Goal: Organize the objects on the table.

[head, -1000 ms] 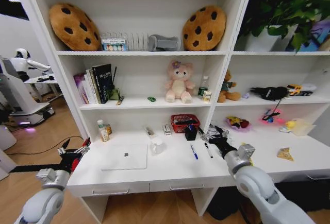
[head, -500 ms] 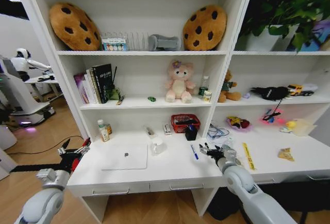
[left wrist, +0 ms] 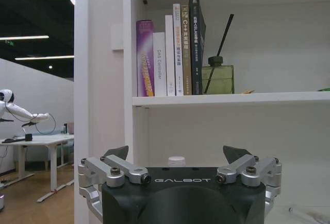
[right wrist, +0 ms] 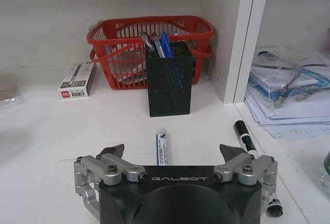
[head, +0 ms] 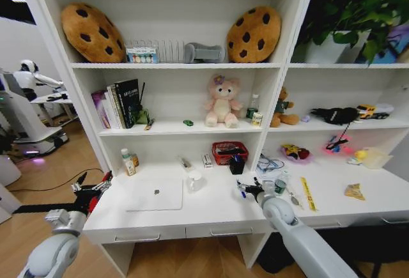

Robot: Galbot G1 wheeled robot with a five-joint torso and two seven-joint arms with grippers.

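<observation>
The right end effector [right wrist: 172, 154] hangs low over the white surface [head: 211, 211], its fingers spread wide and holding nothing, with the blue-and-white pen [right wrist: 162, 146] lying flat between them and pointing toward the black mesh pen holder [right wrist: 169, 78]. A black marker [right wrist: 243, 135] lies just beside it, near one finger. I judge the pen to be light, stiff and smooth, so it may roll or slip away; the safest place to take it is across the middle of the barrel. The left end effector [left wrist: 175, 157] waits apart at the surface's left end, also wide open and empty.
</observation>
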